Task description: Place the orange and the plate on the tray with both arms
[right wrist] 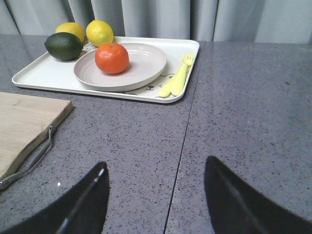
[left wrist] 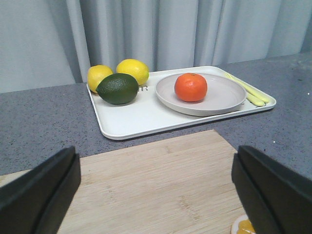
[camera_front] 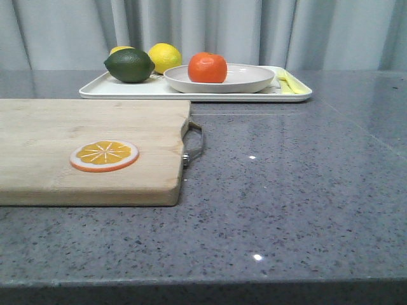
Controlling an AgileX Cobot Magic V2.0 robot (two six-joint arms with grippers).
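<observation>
The orange [camera_front: 207, 67] [left wrist: 190, 87] [right wrist: 112, 58] rests on the off-white plate [camera_front: 251, 81] [left wrist: 222, 97] [right wrist: 146, 66]. That plate stands on the white tray [camera_front: 127, 89] [left wrist: 131, 117] [right wrist: 44, 73] at the back of the table. My left gripper [left wrist: 156, 195] hangs open over the wooden cutting board [camera_front: 76, 152] [left wrist: 156, 180], well short of the tray, with nothing between its fingers. Over bare grey countertop my right gripper [right wrist: 156, 190] is open and empty too. Neither gripper shows in the front view.
A dark green fruit [camera_front: 130, 65] [left wrist: 117, 88] and two yellow lemons [camera_front: 165, 57] [left wrist: 133, 71] lie on the tray's left end; yellow cutlery [camera_front: 287, 82] [right wrist: 176, 80] lies on its right. An orange slice disc [camera_front: 104, 155] sits on the board, whose metal handle [camera_front: 194, 143] sticks out right.
</observation>
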